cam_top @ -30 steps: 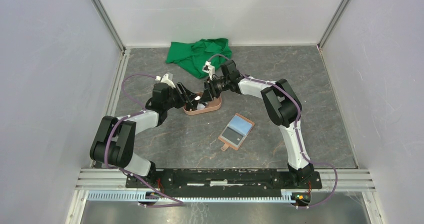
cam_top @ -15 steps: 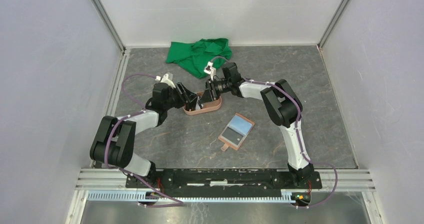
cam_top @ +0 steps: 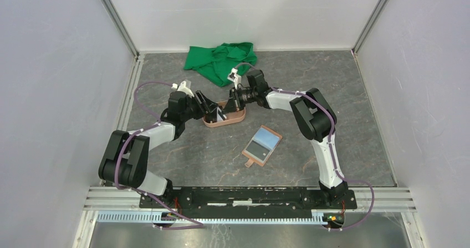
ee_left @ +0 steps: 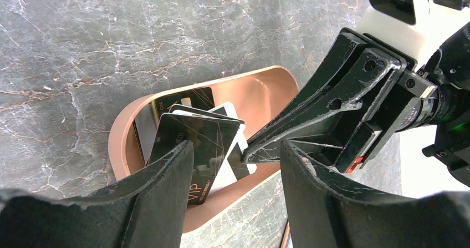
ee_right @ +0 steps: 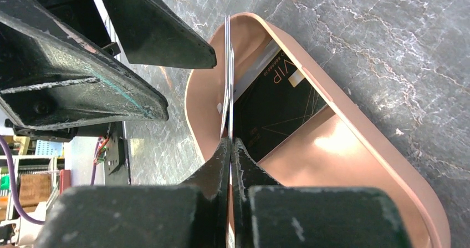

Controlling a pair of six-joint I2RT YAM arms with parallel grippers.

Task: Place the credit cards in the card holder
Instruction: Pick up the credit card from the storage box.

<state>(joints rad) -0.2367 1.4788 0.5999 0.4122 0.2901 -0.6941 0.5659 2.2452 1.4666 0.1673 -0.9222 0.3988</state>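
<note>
Several credit cards [ee_left: 197, 142] lean in a salmon-pink oval tray [cam_top: 237, 116]; the front one is black with "VIP" lettering [ee_right: 277, 106]. My right gripper [ee_right: 230, 143] is shut on the edge of one thin card [ee_right: 227, 87], which stands upright and edge-on in the right wrist view. That same card shows as black and white [ee_left: 242, 158] in the left wrist view. My left gripper [ee_left: 235, 148] is open at the tray's near rim, its fingers either side of the cards and touching none. The tan card holder [cam_top: 262, 144] lies open right of centre, away from both grippers.
A crumpled green cloth [cam_top: 221, 61] lies at the back behind the tray. Both grippers [cam_top: 221, 108] meet tip to tip over the tray, close together. White enclosure walls stand on three sides of the grey marbled table [cam_top: 332, 92].
My right gripper has closed onto a card in the tray. Both arms have stayed nearly where they were, and the left gripper's opening is unchanged.
</note>
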